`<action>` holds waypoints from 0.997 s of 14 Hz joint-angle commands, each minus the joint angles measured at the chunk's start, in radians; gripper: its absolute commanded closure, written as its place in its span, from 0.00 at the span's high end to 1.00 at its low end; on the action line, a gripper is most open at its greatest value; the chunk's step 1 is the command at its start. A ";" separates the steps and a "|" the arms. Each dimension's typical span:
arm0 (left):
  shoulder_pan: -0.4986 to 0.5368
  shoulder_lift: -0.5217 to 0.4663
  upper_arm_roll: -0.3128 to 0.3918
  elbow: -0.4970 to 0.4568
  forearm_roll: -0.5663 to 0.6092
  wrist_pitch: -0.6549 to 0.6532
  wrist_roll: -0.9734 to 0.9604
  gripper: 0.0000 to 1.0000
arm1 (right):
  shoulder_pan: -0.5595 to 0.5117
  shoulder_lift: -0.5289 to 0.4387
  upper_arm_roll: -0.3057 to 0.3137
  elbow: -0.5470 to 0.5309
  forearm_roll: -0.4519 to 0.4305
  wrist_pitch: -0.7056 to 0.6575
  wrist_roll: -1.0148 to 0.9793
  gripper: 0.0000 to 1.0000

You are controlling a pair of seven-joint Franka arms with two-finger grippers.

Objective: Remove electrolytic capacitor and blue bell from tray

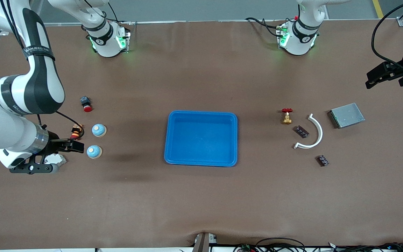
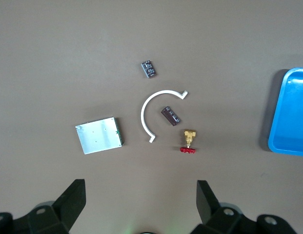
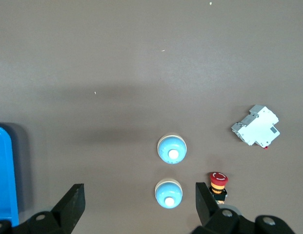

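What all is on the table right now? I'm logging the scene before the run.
Tray: 1, blue, mid-table.
Bells: 2, light blue, toward the right arm's end.
Red buttons: 2, beside the bells.
Breaker: 1, white, beside the bells.
Capacitors: 2, dark, toward the left arm's end.
Arc: 1, white, curving round one capacitor.
Valve: 1, brass with red handle, beside the arc.
Plate: 1, grey metal, beside the arc.
Right gripper: open, over the bells.
Left gripper: open, over the table's end beside the plate.
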 commanded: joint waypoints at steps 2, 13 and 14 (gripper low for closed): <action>0.003 -0.021 0.000 -0.005 -0.016 -0.011 0.007 1.00 | 0.000 -0.078 0.003 -0.005 -0.026 -0.055 0.010 1.00; 0.004 -0.031 0.000 0.000 -0.016 -0.019 0.013 1.00 | 0.001 -0.210 -0.005 -0.005 -0.052 -0.174 -0.083 1.00; 0.004 -0.031 0.000 0.000 -0.016 -0.019 0.013 1.00 | 0.003 -0.213 -0.008 -0.005 -0.052 -0.177 -0.105 1.00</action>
